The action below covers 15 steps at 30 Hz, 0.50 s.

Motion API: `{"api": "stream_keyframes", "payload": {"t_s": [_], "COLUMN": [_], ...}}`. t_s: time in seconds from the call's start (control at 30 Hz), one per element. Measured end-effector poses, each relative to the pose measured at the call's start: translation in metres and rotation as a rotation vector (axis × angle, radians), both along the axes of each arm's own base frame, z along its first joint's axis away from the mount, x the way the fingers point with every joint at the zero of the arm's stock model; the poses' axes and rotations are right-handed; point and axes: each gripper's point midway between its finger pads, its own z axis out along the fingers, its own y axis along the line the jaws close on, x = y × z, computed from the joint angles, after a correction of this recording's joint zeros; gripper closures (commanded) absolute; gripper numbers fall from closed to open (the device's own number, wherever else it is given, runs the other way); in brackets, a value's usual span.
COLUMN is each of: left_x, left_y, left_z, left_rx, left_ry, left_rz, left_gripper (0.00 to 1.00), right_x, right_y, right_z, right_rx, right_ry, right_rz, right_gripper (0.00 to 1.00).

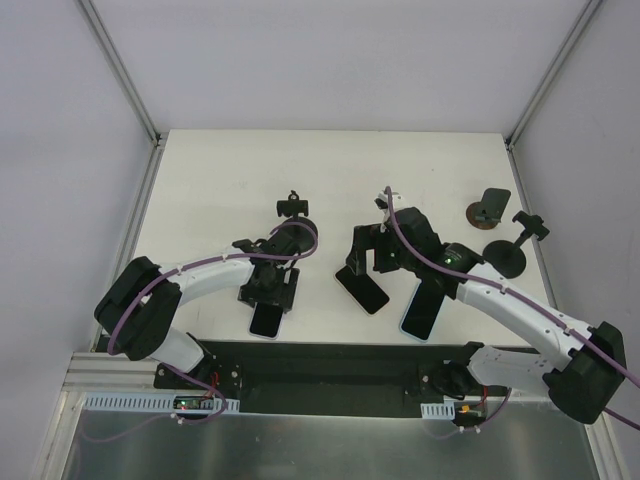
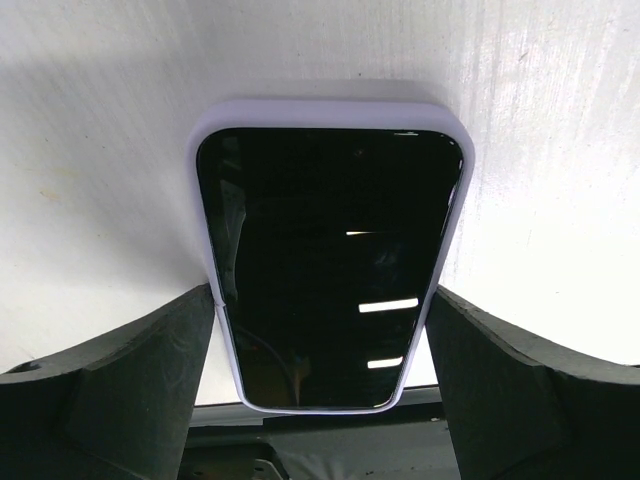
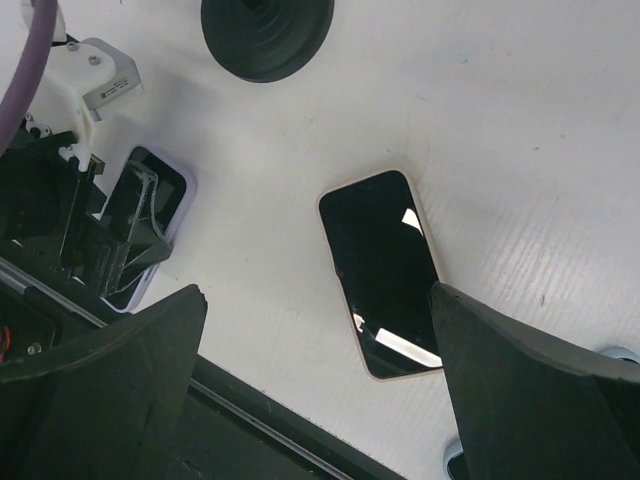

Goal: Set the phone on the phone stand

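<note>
Left fingers (image 2: 120, 380) stand wide, straddling a lavender phone (image 2: 330, 265) flat on the desk (image 2: 100, 150), not gripping. Right fingers (image 3: 530, 380) spread wide above a beige phone (image 3: 380, 270). A stand (image 1: 510, 255) sits off right, well apart.

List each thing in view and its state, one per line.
Lavender-cased phone: flat on table, screen up, dark, between left gripper's fingers.
Beige-cased phone: flat, screen up, dark, untouched.
Light-blue-cased phone: flat, partly under right arm.
Three phone stands: upright, empty.
Left gripper: open.
Right gripper: open.
</note>
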Motion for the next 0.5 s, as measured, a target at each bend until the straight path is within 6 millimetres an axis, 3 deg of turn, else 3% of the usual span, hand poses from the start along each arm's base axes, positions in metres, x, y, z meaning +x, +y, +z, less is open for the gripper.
{"api": "stream_keyframes", "payload": {"t_s": [0.1, 0.23, 0.33, 0.47, 0.5], "left_x": [-0.001, -0.003, -0.005, -0.005, -0.004], "left_y": [-0.001, -0.005, -0.006, -0.007, -0.007], "left_z": [0.000, -0.001, -0.001, -0.001, -0.001], "left_rx": [0.003, 0.006, 0.006, 0.008, 0.009], "left_ry": [-0.002, -0.008, -0.008, -0.009, -0.011], "left_rz": [-0.003, -0.013, -0.012, -0.007, -0.006], "left_gripper": [0.06, 0.07, 0.16, 0.44, 0.46], "right_x": [0.002, 0.003, 0.002, 0.001, 0.002], "right_y": [-0.002, -0.003, -0.004, -0.003, -0.004], "right_z": [-0.003, -0.009, -0.012, -0.013, -0.014], "right_rx": [-0.016, -0.041, -0.052, -0.058, -0.061], "right_ry": [0.001, 0.013, 0.018, 0.017, 0.016], "right_rz": [-0.016, -0.024, -0.023, -0.023, -0.026], "right_gripper": [0.03, 0.03, 0.03, 0.03, 0.03]}}
